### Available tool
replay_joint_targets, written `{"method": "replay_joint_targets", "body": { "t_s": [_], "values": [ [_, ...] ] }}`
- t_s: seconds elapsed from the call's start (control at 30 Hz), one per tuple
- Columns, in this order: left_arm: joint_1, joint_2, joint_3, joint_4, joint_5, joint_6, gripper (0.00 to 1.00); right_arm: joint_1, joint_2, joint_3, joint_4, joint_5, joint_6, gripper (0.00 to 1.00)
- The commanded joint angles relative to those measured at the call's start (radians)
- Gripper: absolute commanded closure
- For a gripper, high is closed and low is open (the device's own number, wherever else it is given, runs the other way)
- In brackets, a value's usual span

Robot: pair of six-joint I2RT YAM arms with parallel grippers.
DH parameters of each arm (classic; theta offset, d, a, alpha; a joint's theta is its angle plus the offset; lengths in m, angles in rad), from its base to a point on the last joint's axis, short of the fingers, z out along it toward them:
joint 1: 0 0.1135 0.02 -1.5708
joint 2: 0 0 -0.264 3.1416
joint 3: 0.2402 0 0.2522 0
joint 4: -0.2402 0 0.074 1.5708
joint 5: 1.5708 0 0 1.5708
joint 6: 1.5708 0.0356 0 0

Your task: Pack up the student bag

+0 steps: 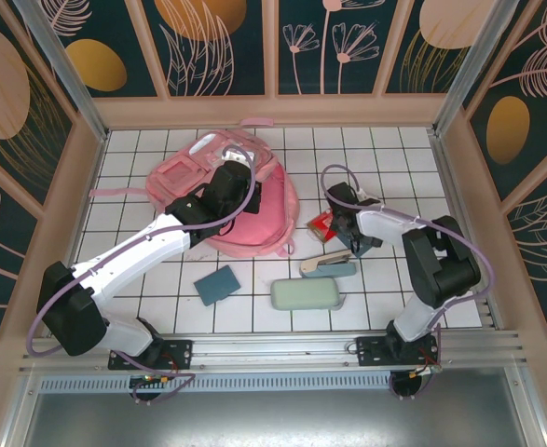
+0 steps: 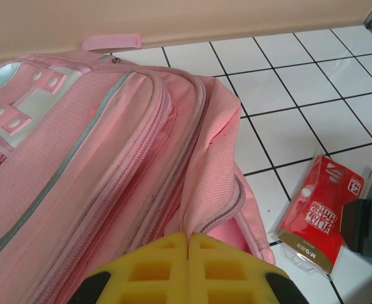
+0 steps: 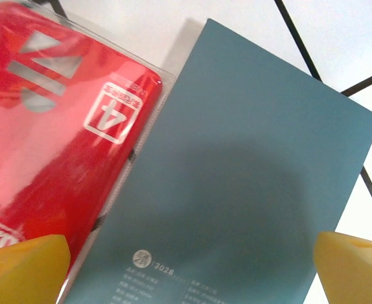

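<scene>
The student bag (image 1: pixel 266 222) lies flat on the white-tiled bench (image 1: pixel 152 279), in the upper left-centre of the top view, its white patches toward the back wall. The left arm reaches over it from the lower left.

In the left wrist view the bag spreads across the left and centre. The left fingers (image 2: pixel 154 269) sit at the bottom edge, closed pad to pad, with their tips right at the lip of the bag's open zip. I cannot tell whether any fabric is caught between them.

The right fingers (image 3: pixel 21 266) are spread wide in the bottom corners of their view, with nothing held. They hover over a blue notebook (image 3: pixel 249 177) that lies against a red packet (image 3: pixel 52 126), just right of the bag.
</scene>
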Motion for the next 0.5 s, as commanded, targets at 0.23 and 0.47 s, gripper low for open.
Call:
{"method": "replay_joint_targets", "body": {
  "t_s": [0.23, 0.47],
  "values": [
    [0.005, -0.032, 0.003, 0.052, 0.007, 0.013, 1.00, 0.019, -0.084, -0.081, -0.121, 0.101, 0.072, 0.01],
    [0.007, -0.031, 0.003, 0.052, 0.012, 0.010, 1.00, -0.051, -0.171, -0.182, -0.061, 0.016, 0.040, 0.01]
  ]
}}
